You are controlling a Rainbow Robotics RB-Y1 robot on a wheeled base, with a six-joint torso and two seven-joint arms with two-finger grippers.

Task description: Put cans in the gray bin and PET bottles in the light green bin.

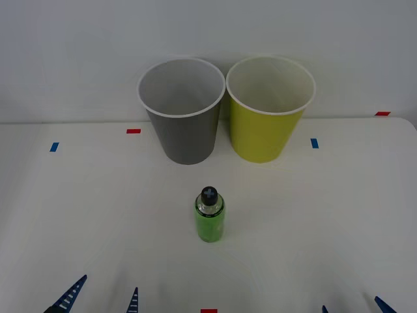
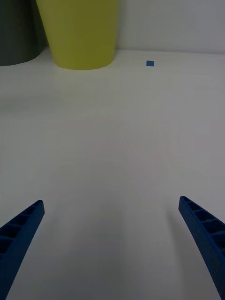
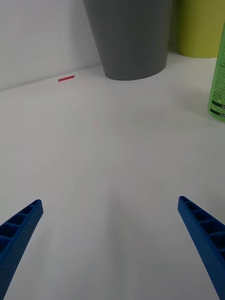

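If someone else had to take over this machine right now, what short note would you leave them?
Left tool: open, empty, low at the table's near edge.
Right tool: open, empty, also at the near edge.
Green PET bottle: upright mid-table, untouched, in front of both bins.
Gray bin and light green bin: side by side at the back, nothing visible inside.
Done: nothing.
Left: put the bottle in the light green bin.

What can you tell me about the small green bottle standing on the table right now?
The small bright green plastic bottle stands upright on the white table, alone, in front of the tall gray bin and the yellow-green bin, nearer the gray one and touching neither. It has a dark cap, a clear shoulder and a green body; the left wrist view shows small print on a label at its base. Nothing grips it: the left gripper and right gripper sit open at the table's near edge.
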